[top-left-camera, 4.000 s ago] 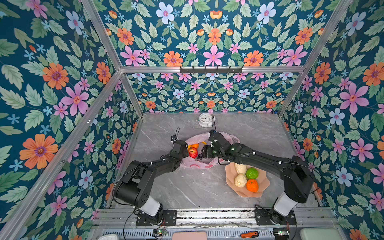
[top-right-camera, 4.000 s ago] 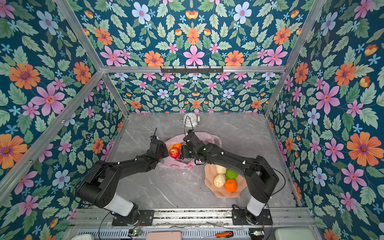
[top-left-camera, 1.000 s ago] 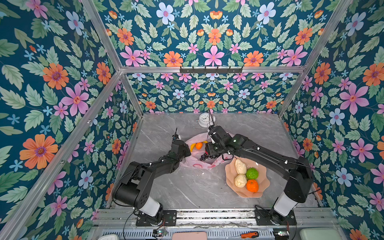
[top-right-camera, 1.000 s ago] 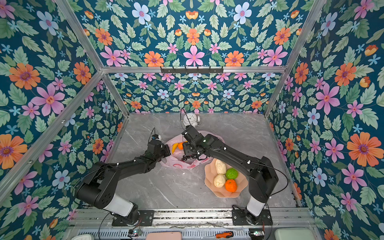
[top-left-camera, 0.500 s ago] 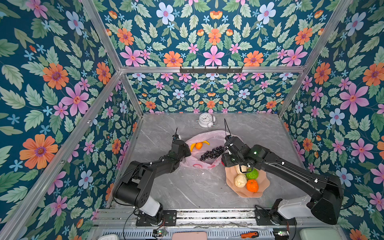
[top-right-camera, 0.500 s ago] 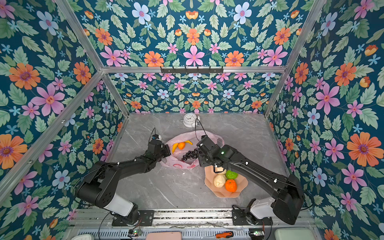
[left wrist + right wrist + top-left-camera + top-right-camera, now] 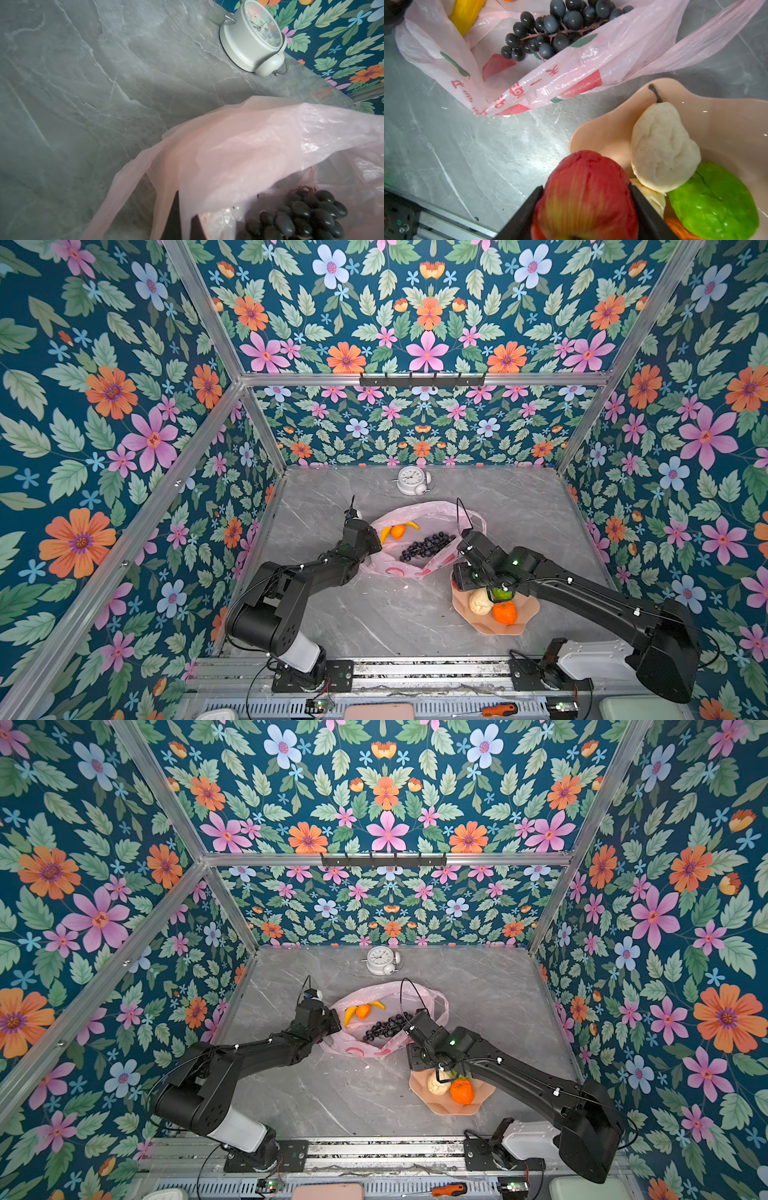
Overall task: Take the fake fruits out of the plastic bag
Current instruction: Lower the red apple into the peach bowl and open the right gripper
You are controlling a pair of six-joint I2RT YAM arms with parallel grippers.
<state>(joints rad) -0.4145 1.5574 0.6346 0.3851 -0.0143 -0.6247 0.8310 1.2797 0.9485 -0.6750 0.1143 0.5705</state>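
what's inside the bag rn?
In both top views the open bag shows grapes, a banana and an orange. Anything beneath them or under the crumpled plastic folds is covered, so I can't tell if more fruit is in there.

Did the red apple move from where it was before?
Yes. The apple left the pink bag and went right and nearer the front, away from the clock; the right gripper holds it by the dish.

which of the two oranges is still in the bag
The orange beside the banana, inside the pink bag; the other orange lies in the peach dish.
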